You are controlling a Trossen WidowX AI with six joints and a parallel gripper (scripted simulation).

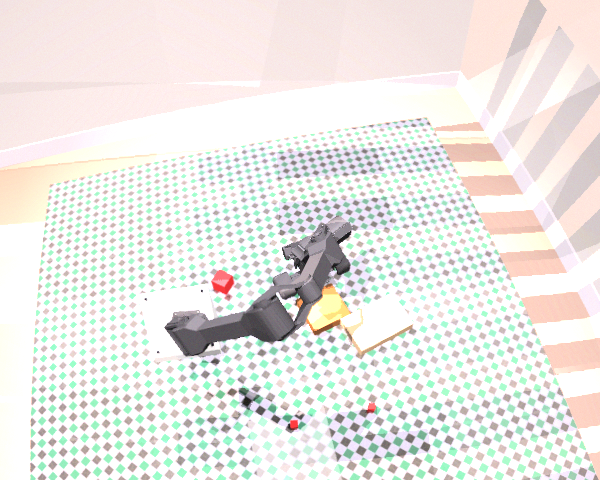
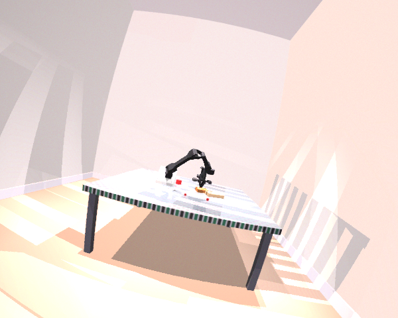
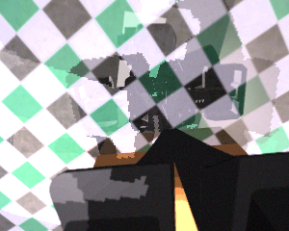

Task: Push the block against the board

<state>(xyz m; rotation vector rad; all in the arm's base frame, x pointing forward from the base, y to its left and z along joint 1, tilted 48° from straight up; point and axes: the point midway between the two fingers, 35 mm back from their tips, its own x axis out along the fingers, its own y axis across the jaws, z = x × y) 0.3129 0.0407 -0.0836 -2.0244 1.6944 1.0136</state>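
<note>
The orange square block lies flat on the table, just left of the tan board in the top view. The block's right corner is at or very near the board's upper left corner; whether they touch is unclear. The block sits farther back than the board's near end, and their facing sides are offset. My gripper is shut and empty, pointing down over or just behind the block's back edge. The arm covers part of the block's left side in the top view.
A red cube stands beside the arm's white base plate. Two tiny red cubes, one on the left and one on the right, lie on the near side of the block and board.
</note>
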